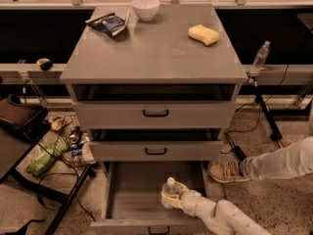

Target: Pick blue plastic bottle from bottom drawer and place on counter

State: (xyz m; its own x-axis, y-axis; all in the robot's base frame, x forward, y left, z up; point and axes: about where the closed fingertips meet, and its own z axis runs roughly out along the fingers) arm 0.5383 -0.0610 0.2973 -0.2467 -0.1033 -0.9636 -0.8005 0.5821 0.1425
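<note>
While reaching low into the bottom drawer, grips the blue plastic bottle in the gripper, jaws pressed to its sides and seemingly pinching it just under the white cap. Stands upright, long axis vertical, toward the front right of the drawer, cap poking clear above the grip. Angled in from the lower right along the white arm. Sits well below and in front of the counter, with two upper drawer fronts between. Calls, by the look of it, for a straight lift up and outward before any swing to the bare grey stretch between white bowl, yellow sponge and dark packet.
</note>
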